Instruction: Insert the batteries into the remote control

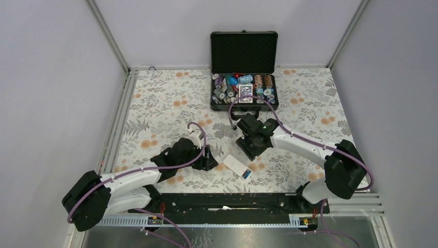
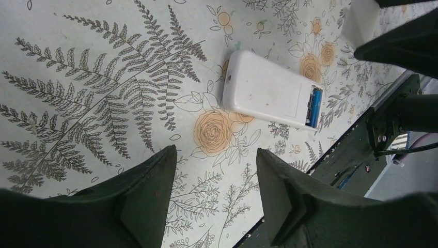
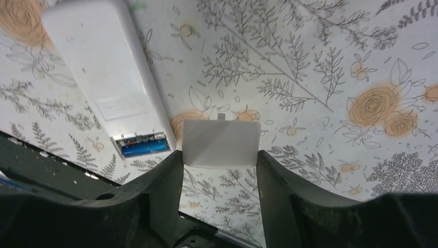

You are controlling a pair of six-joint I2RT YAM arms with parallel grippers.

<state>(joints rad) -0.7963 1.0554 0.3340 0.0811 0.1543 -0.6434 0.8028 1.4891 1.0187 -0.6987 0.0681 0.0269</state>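
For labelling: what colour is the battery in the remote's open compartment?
Blue battery, clearest in the right wrist view.

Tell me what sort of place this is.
Probably a lab robot cell: grey panels in metal framing enclose the floral-covered table, and the left arm and right arm are bolted to a rail.

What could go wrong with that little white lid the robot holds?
The right tool pinches the lid only at its fingertips, so it might slip or tilt.
The remote control lies loose, the open left tool not holding it, so pushing the lid on may slide it.
If the blue battery sits high, the lid may not close.
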